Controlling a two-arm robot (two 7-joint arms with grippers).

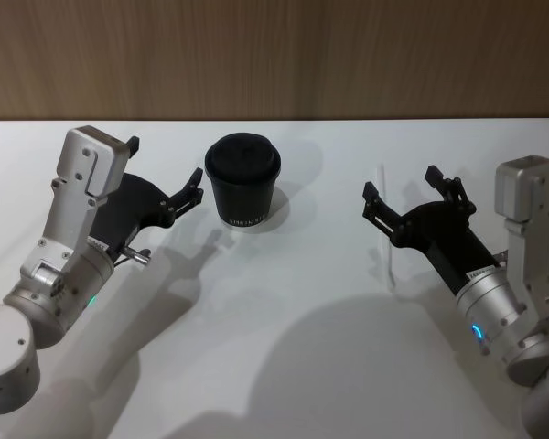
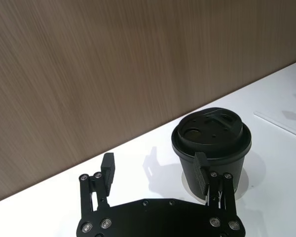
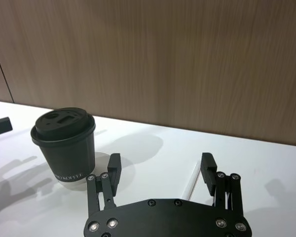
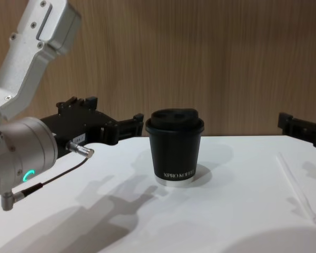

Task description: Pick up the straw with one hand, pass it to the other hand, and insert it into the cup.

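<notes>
The straw lies flat on the white table, well right of the cup, running from near to far. The right gripper hangs above the straw's far part with its fingers spread apart, holding nothing. The cup stands upright with its lid on, far and centre on the table. The left gripper hangs just left of the cup at lid height, fingers also apart and empty, not touching the cup.

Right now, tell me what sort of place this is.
Likely a robot test bench: a white table against a wood-panel wall, a cup and straw set out, left gripper and right gripper open above.
</notes>
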